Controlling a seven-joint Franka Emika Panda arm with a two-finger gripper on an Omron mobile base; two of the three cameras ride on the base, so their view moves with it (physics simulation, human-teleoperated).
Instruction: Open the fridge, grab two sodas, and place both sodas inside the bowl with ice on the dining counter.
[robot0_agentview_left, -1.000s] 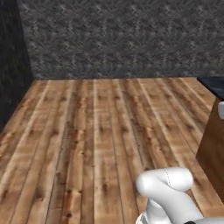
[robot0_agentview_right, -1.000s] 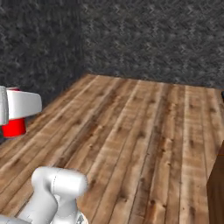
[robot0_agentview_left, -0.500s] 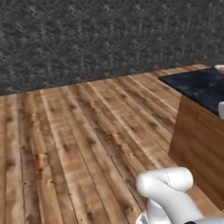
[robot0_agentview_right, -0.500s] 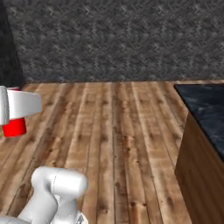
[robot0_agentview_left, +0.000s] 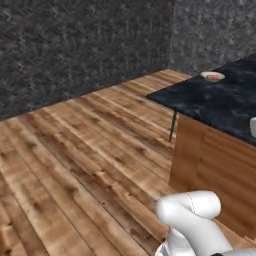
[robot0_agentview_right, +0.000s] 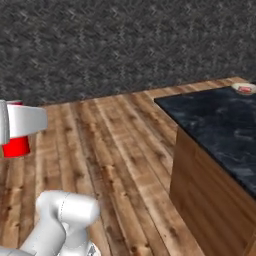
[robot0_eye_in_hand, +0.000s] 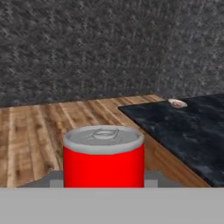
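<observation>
A dark grey speckled wall (robot0_agentview_left: 75, 45) closes the back of the room, meeting a second wall at a corner near 1 o'clock in the left base view. Below it spreads a brown plank floor (robot0_agentview_left: 75, 165), its boards running away toward the wall.

The dining counter (robot0_agentview_left: 220, 102) — a black slab with faint white veins on a brown wood base — enters from 3 o'clock in the left base view and from 3 to 4 o'clock in the right base view (robot0_agentview_right: 220, 130). In the hand view its dark top (robot0_eye_in_hand: 183, 131) lies at 3 o'clock.

The white arm (robot0_agentview_left: 192, 225) rises at 5 o'clock in the left base view and at 7 o'clock in the right base view (robot0_agentview_right: 60, 225).

A red soda can (robot0_eye_in_hand: 103, 157) with a silver top stands upright at 6 o'clock in the hand view, right in front of the camera. In the right base view the same red can (robot0_agentview_right: 16, 147) shows at 9 o'clock, beneath the white hand. The gripper (robot0_eye_in_hand: 103, 181) is closed around the can — grey finger parts show at either side of its lower body.

The bowl (robot0_agentview_left: 212, 76), small, shallow and tan-rimmed, sits on the far end of the dining counter at 2 o'clock in the left base view, well apart from the can. It shows something red inside; what that is cannot be told. It also appears at 2 o'clock in the right base view (robot0_agentview_right: 244, 88) and at 3 o'clock in the hand view (robot0_eye_in_hand: 177, 103).
</observation>
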